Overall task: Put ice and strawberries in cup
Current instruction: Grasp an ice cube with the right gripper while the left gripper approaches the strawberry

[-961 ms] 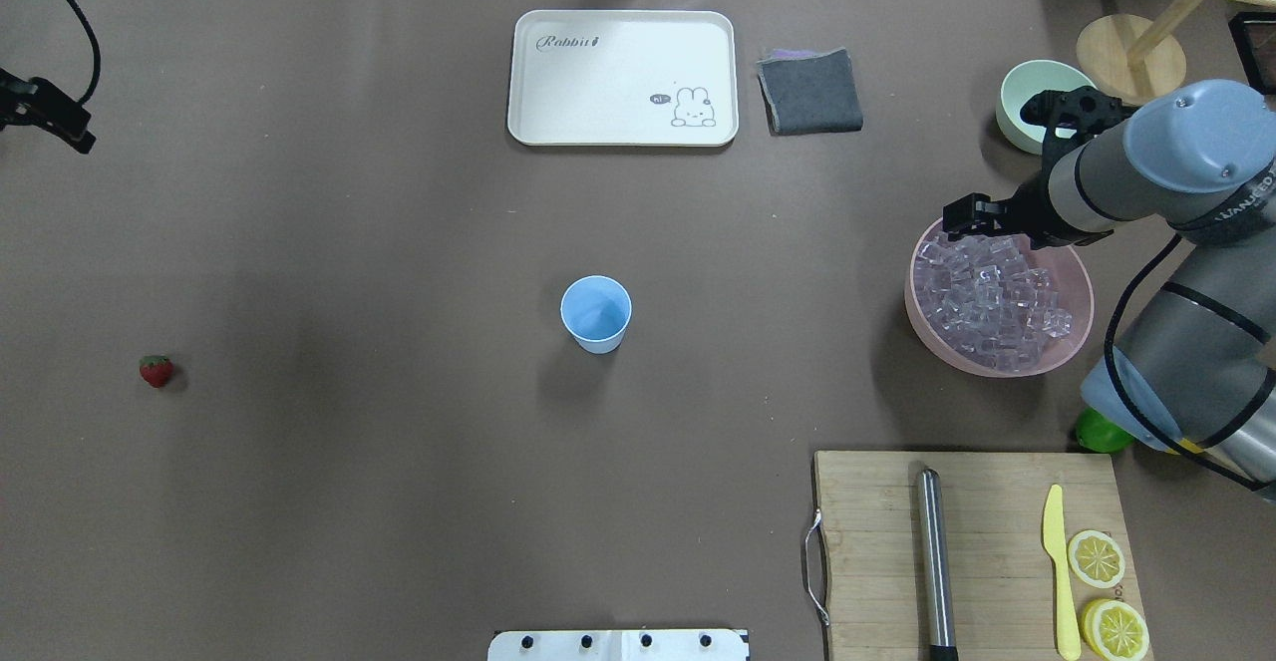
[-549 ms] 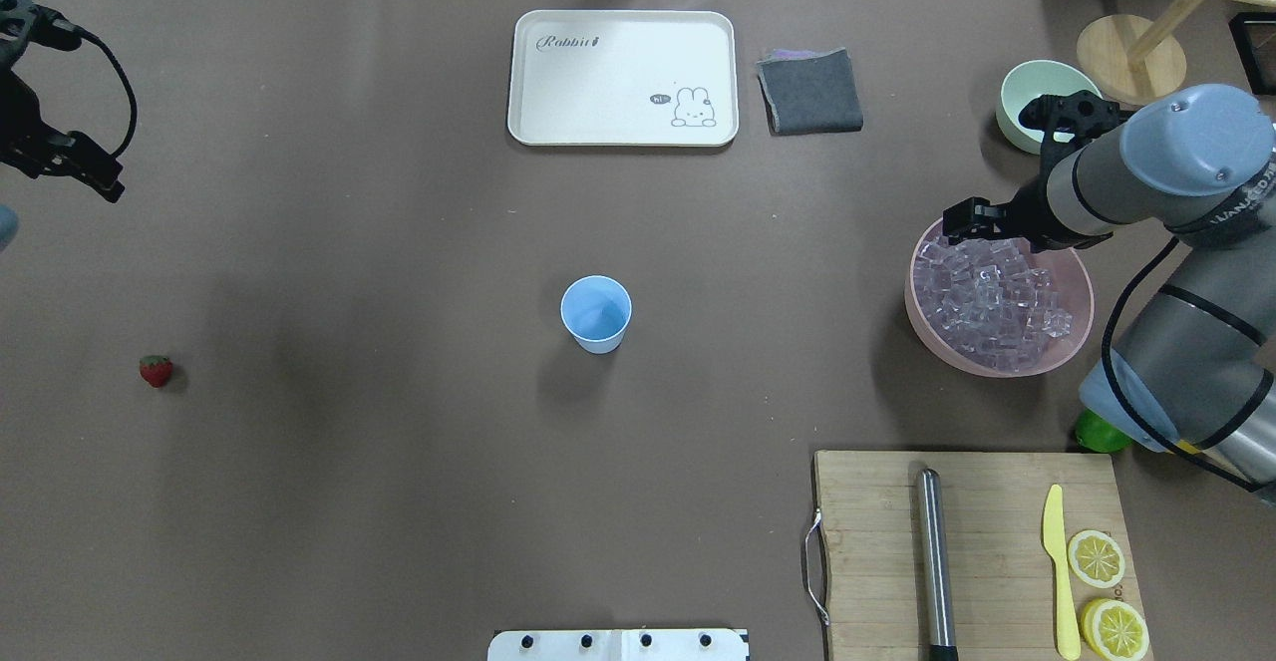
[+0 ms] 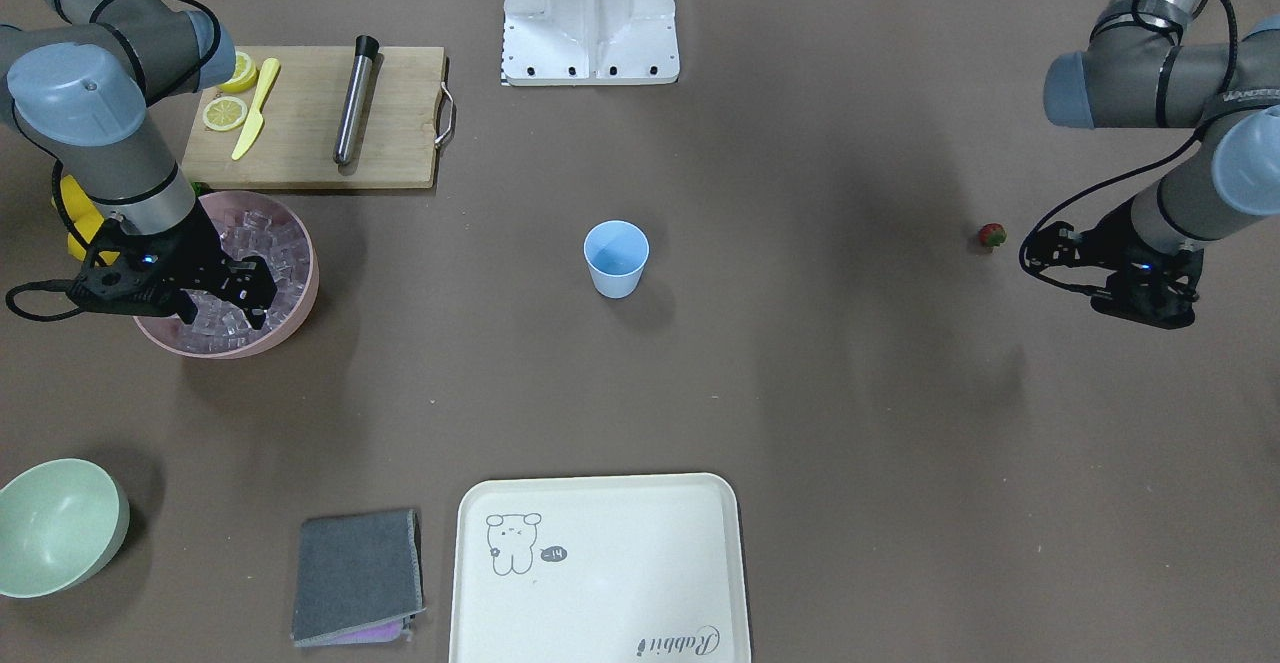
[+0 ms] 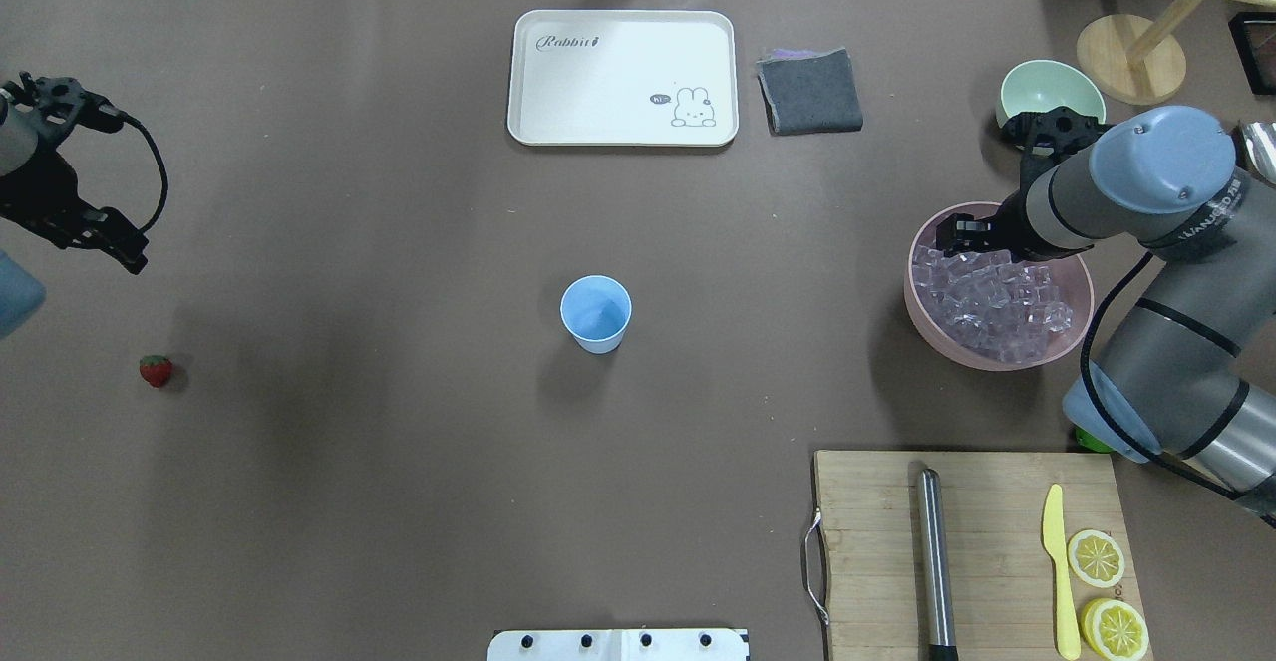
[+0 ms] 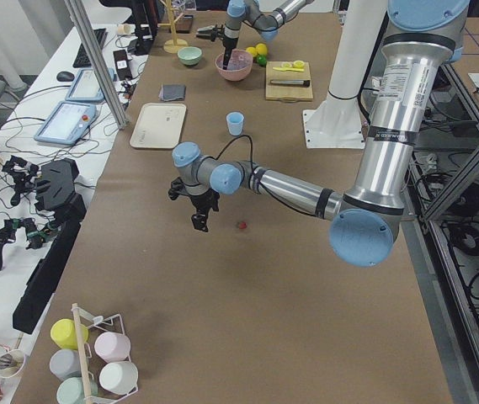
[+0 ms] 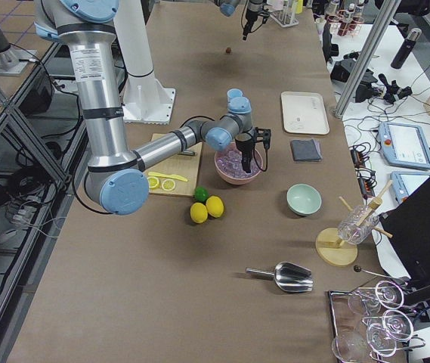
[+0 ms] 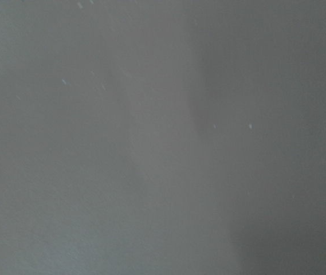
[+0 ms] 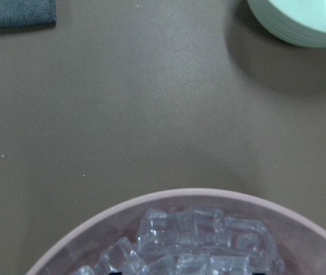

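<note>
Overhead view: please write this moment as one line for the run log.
right gripper: at ice in pink bowl | left gripper: above table, apart from strawberry | cup: empty

You can read "Rabbit" in script on the cream tray (image 4: 623, 73). The small speech bubble (image 4: 659, 99) printed on it and the lettering on the right arm (image 4: 1201, 217) are too small to make out.

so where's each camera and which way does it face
Front-facing: across the brown table, facing the robot's white base, steeply down; both arms.
Overhead: behind the robot, forward and down; both arms.
Exterior left: table end; left arm nearest.
Exterior right: opposite end; right arm nearest.
Left wrist: bare table only; no body.
Right wrist: pink bowl of clear ice cubes; body unclear.
Shared: first two show the small light-blue plastic cup.
</note>
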Available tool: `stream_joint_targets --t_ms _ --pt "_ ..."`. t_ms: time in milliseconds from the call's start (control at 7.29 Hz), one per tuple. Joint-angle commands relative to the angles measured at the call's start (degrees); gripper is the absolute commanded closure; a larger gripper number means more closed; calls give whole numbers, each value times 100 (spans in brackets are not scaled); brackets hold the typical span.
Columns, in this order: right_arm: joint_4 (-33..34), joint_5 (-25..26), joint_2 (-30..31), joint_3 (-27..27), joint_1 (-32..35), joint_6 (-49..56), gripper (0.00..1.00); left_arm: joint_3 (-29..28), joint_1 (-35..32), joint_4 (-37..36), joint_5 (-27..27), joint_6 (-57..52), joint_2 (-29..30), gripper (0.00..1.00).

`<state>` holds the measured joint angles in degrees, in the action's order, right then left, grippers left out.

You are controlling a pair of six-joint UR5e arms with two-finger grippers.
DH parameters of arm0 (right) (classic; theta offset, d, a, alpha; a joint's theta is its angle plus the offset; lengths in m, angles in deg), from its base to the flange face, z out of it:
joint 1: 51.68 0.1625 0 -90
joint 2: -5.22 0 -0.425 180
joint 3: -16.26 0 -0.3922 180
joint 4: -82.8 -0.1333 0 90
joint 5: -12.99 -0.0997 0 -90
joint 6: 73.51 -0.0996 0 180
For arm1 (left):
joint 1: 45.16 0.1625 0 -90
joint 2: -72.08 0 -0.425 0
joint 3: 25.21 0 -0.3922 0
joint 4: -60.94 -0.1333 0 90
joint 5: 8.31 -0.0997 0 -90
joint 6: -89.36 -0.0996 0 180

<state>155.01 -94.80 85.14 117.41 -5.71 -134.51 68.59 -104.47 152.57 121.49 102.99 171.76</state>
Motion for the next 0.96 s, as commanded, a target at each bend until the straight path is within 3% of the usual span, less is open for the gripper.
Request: stream_joint_targets --t_ms 0,137,412,686,824 --pt "12 74 -81 -34 -34 44 72 -80 383 484 299 139 -325 8" --pt "3 83 -73 -34 -8 97 100 -211 550 801 309 410 -335 12" --pt "3 39 -81 -17 158 167 100 -309 578 997 309 588 -370 16" --pt "55 -22 -142 54 351 247 100 -274 578 997 309 606 -379 31" --pt "65 -40 -160 80 396 247 100 -265 578 997 422 606 -388 31"
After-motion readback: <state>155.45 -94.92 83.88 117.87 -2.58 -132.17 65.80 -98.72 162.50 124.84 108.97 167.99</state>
